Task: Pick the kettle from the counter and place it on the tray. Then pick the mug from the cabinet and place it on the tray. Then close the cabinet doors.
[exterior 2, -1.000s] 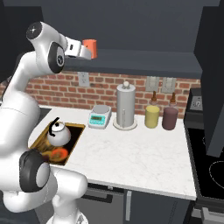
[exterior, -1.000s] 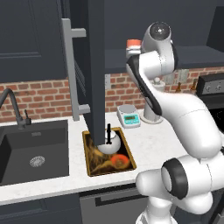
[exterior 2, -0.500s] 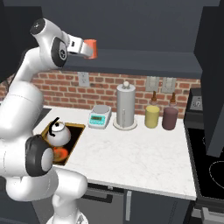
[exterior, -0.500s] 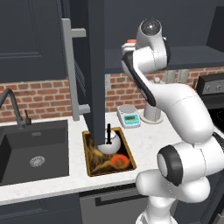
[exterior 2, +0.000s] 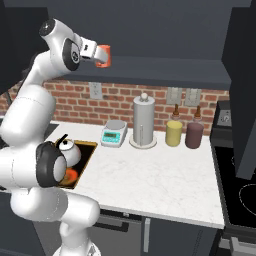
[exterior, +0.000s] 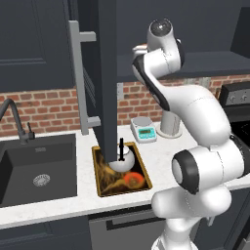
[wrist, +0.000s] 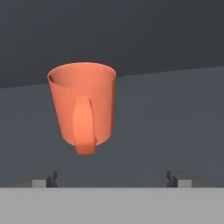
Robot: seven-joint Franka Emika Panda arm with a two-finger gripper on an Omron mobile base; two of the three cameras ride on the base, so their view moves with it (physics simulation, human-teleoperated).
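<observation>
mug (wrist: pixel 82 105): rigid, light, likely breakable, handle facing | hold: across body | fingers (wrist: pixel 43 180): wide apart, empty

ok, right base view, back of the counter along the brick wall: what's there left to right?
Kitchen scale → paper-towel roll → yellow jar → dark-red jar.

You find no text you can read anywhere here. The small scale (exterior 2: pixel 113 133) on the counter (exterior 2: pixel 150 175), at about ten o'clock from the paper-towel roll (exterior 2: pixel 143 121), has a pale green display, but any figures on it are too small to make out. The mug (wrist: pixel 83 105) is plain.
</observation>
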